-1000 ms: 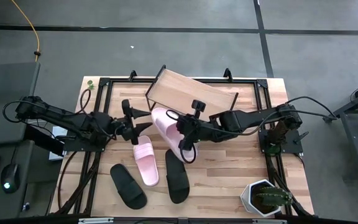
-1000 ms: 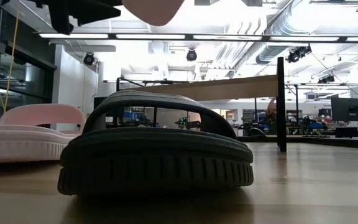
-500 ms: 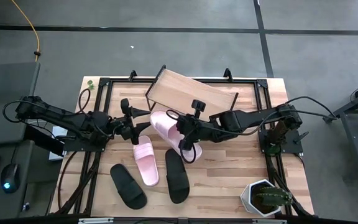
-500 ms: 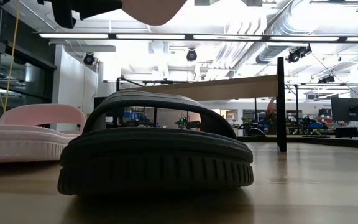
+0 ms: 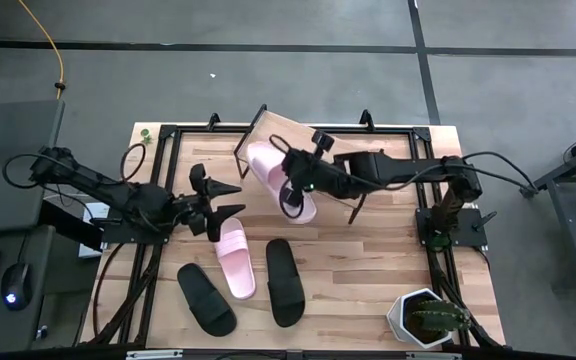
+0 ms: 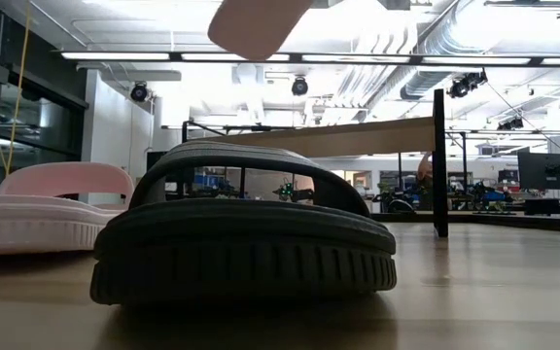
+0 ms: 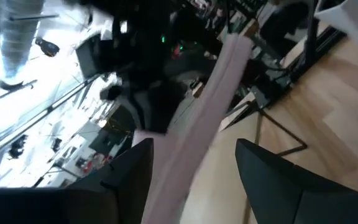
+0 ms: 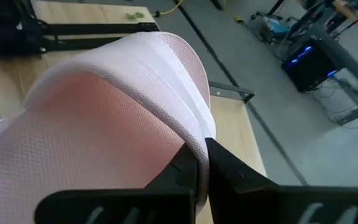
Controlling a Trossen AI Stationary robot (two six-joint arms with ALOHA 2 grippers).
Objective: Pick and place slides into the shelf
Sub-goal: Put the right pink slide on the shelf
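My right gripper (image 5: 296, 190) is shut on a light pink slide (image 5: 276, 175), which hangs in the air over the left end of the shelf (image 5: 353, 147); its sole (image 6: 259, 23) shows high in the low view. The other pink slide (image 5: 235, 258) and two black slides (image 5: 285, 282) (image 5: 206, 300) lie sole-down on the table. My left gripper (image 5: 221, 199) hovers open to the left of the held slide and holds nothing; its fingers (image 7: 126, 177) frame the slide (image 7: 213, 106) from a distance. My right gripper pinches the pink slide's wide strap (image 8: 191, 140) between its two fingers (image 8: 180, 169), near one side edge of the strap. The fingers come from the table's right, slanting downward. The slide is lifted clear and tilted, above the shelf's left end.
A potted plant in a white pot (image 5: 423, 318) stands at the near right corner. Black frame rails (image 5: 158, 190) run along the table's left, far and right sides. The nearest black slide (image 6: 241, 233) fills the low view's front, with bare wood to its right.
My right gripper has carried the pink slide toward the table's far edge, from over the table's middle to over the shelf's left end, turning it a little. My left gripper, still open, has risen slightly and left the low view.
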